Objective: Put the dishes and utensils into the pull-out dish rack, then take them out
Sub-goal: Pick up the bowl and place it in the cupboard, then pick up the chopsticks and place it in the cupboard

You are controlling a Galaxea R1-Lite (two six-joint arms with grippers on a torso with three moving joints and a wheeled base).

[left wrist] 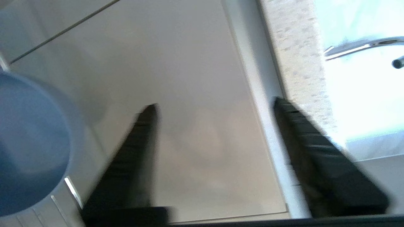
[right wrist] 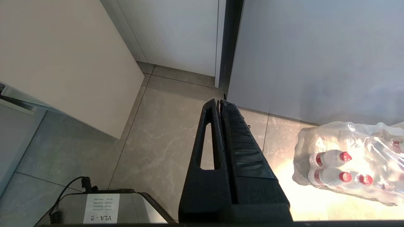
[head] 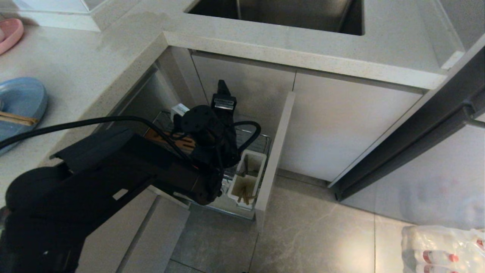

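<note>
At centre frame in the head view the left gripper [left wrist: 214,107] hangs over the pull-out dish rack [head: 261,142], jaws spread and empty, the light-blue bowl [left wrist: 28,145] just beside it. Chopsticks [head: 244,196] stand in the rack's white cup [head: 257,157]; the blue plate [head: 22,102] lies at left on the counter [head: 83,64]. This looks like the unloading stage; the next move calls for lifting the left gripper away from the rack and closing it empty. The right gripper [right wrist: 219,102] is parked, pressed closed.

One light-blue plate [head: 21,102] lies on the counter [head: 75,64], with one pair of wooden chopsticks [head: 17,119] across it. One pink plate [head: 9,34] shows at the edge. One light-blue bowl [left wrist: 28,145] sits beside the left fingers [left wrist: 142,151]. One pull-out dish rack [head: 261,140] holds one white utensil cup [head: 248,174]. One pack of bottles [right wrist: 350,164] lies near the right fingers [right wrist: 230,132].
</note>
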